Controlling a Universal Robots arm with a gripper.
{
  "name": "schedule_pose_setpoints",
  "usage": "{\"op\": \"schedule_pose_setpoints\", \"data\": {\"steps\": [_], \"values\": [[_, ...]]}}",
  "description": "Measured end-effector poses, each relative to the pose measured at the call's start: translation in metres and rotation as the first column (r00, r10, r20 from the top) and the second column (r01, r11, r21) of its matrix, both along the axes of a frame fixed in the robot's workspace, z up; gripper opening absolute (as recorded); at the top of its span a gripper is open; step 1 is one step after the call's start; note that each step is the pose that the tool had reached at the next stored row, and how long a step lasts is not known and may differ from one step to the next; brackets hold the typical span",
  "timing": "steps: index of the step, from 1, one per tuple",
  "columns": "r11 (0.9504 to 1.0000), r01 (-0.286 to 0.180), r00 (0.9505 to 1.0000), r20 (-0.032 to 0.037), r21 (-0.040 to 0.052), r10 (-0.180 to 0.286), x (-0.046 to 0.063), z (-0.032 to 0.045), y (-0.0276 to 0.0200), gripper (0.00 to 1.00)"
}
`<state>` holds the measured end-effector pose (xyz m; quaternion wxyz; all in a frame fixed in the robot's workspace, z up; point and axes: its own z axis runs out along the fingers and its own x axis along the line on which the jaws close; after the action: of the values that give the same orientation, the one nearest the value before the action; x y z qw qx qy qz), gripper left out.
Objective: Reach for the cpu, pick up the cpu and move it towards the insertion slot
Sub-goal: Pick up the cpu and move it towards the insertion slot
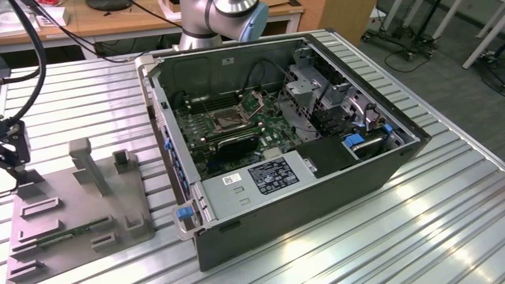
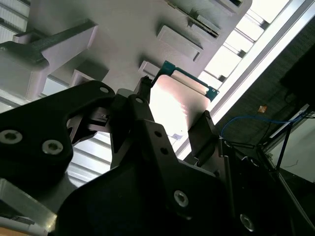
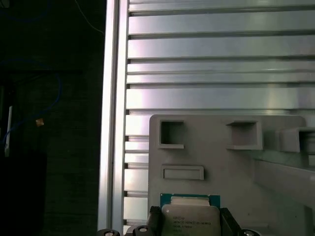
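The cpu (image 3: 191, 212), a flat square chip with a pale metal top and a green rim, sits between my two dark fingers over the grey plastic tray (image 3: 275, 196). In the second wrist view the cpu (image 2: 183, 96) has a finger against each of two opposite edges, so my gripper (image 2: 173, 109) is shut on it. In the exterior view my gripper (image 1: 19, 170) stands low at the tray's (image 1: 79, 195) corner on that view's far left. The insertion slot (image 1: 229, 121) is a square socket with a metal frame on the green board inside the open computer case (image 1: 316, 183), well off to the right.
The tray carries upright posts (image 1: 88, 163), square recesses and a green memory stick (image 1: 71, 234). It rests on a ribbed metal table (image 1: 442, 225). The case's wall (image 1: 162, 127) rises between tray and socket. Cables (image 1: 35, 65) hang above my gripper. The table edge (image 3: 114, 113) runs close by.
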<state>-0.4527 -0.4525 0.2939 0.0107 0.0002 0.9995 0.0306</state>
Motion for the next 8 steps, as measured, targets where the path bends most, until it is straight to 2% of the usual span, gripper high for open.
{"op": "schedule_pose_setpoints", "data": {"steps": [8], "values": [[1.0000, 0.000, 1.0000, 0.0012, 0.0001, 0.000, 0.0000, 0.0053, 0.0000, 0.55]]}}
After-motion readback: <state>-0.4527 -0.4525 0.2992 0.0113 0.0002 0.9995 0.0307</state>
